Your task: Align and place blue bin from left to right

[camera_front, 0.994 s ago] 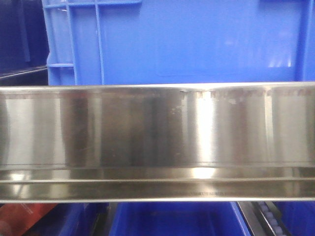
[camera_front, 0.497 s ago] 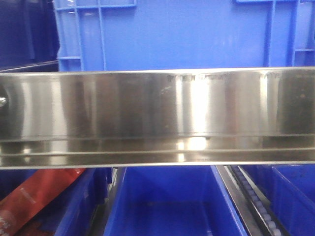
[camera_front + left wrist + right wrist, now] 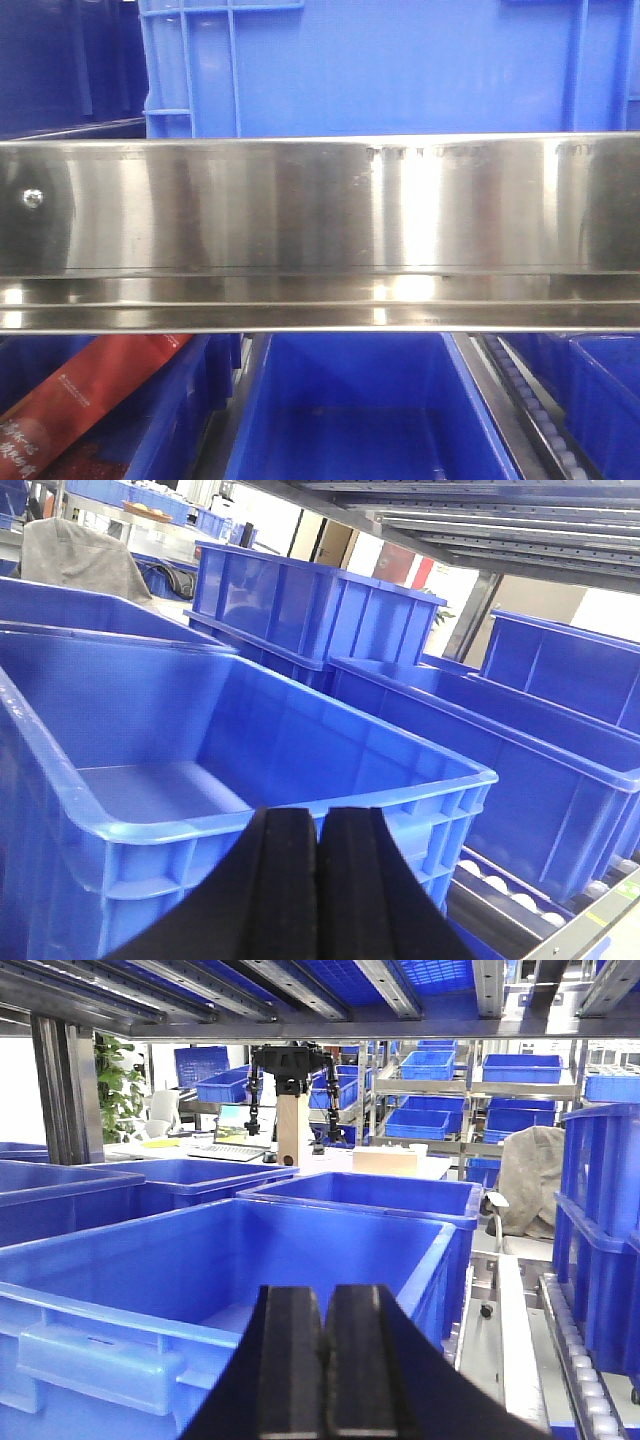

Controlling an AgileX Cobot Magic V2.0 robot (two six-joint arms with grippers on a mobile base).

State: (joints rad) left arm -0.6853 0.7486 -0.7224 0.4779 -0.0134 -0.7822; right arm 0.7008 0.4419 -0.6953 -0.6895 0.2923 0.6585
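Note:
The blue bin [image 3: 400,65] fills the top of the front view as a bright, smooth side wall with vertical ribs near its left and right corners; its lower part is hidden behind a steel rail [image 3: 320,230]. My left gripper [image 3: 318,825] is shut with nothing between its black pads, and it sits just in front of the near rim of an open blue crate [image 3: 150,780]. My right gripper [image 3: 326,1305] is also shut and empty, close to the near wall of another open blue crate [image 3: 250,1260]. I cannot tell whether either crate is the bin from the front view.
Below the rail are darker open bins [image 3: 350,420], a red packet [image 3: 80,400] at the lower left and a roller track [image 3: 540,420]. More blue crates [image 3: 320,600] stand behind and to the right of the left gripper. Rollers [image 3: 590,1360] and shelf rails flank the right gripper.
In the front view the blue bin, the rail and the lower bins have slid to the right in the frame. A screw now shows at the rail's left end, and the red packet shows more.

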